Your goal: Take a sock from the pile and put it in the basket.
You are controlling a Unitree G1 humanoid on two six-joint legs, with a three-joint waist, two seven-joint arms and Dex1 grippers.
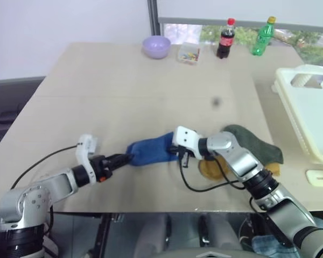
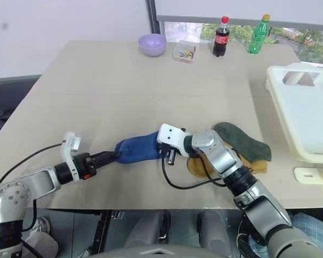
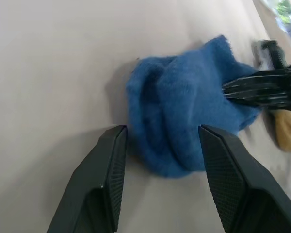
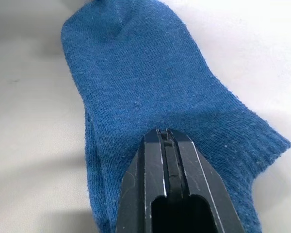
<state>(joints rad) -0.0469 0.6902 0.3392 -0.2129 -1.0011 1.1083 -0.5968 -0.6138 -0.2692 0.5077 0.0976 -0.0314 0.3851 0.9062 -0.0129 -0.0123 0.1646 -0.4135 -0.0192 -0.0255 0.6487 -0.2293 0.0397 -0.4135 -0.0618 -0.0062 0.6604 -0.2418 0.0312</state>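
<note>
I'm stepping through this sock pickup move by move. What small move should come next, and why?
Probably close the left gripper on the blue sock, which the right gripper holds, and pull it toward the robot's left. The left gripper is open at the sock's other end, not pinching it, so it has to close before it can pull.

Blue sock (image 1: 149,150) flat on table, yellow and green beside; cream basket (image 1: 312,115) right.

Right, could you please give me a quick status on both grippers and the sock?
Right gripper shut on soft blue sock. Left gripper open, fingers astride its other end. Cream slotted plastic basket at right, path unobstructed.
</note>
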